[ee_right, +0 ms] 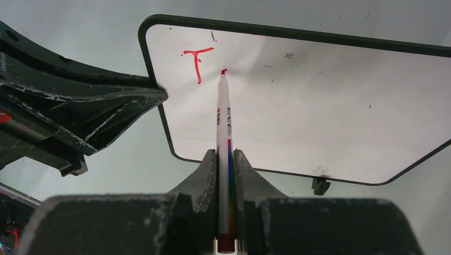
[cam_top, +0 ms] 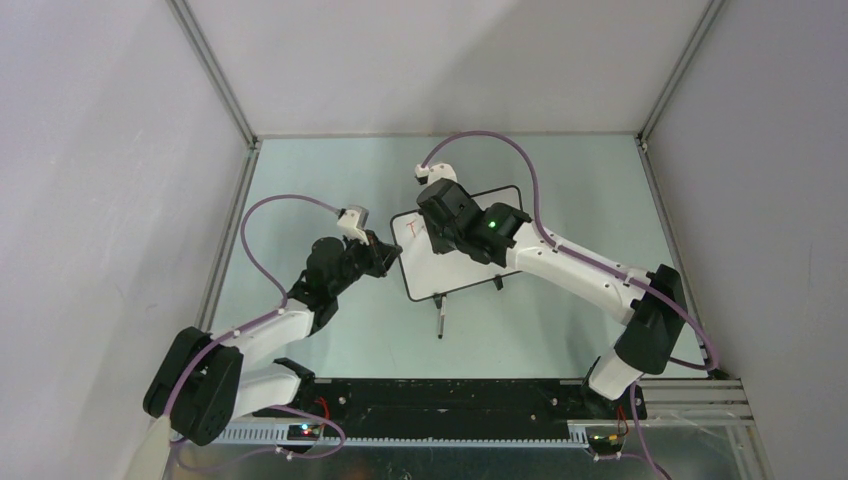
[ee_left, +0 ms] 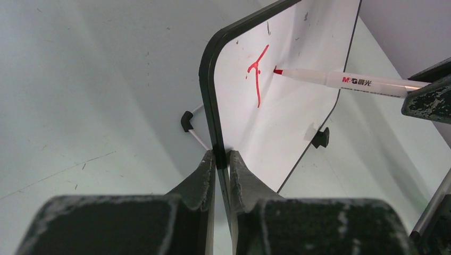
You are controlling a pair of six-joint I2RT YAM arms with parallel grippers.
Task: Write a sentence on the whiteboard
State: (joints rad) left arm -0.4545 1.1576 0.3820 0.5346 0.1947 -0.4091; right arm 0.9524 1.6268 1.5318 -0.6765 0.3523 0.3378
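Starting sentence [ee_right: 197, 59]: single red letter down, top-left corner of whiteboard [cam_top: 455, 272], mid-table [cam_top: 330, 170]. Pinching board's left edge with left gripper [ee_left: 222, 158]; clamping red marker [ee_right: 223, 114] in right gripper [ee_right: 225, 158], tip on board just right of letter. Next, likely: steady second-letter stroke, light pressure, board braced.

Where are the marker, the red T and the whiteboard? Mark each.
marker [ee_right: 224, 119], right wrist view, middle of the white barrel.
red T [ee_right: 198, 66], right wrist view, on the stem of the letter.
whiteboard [ee_right: 319, 101], right wrist view, bare part of the white face.
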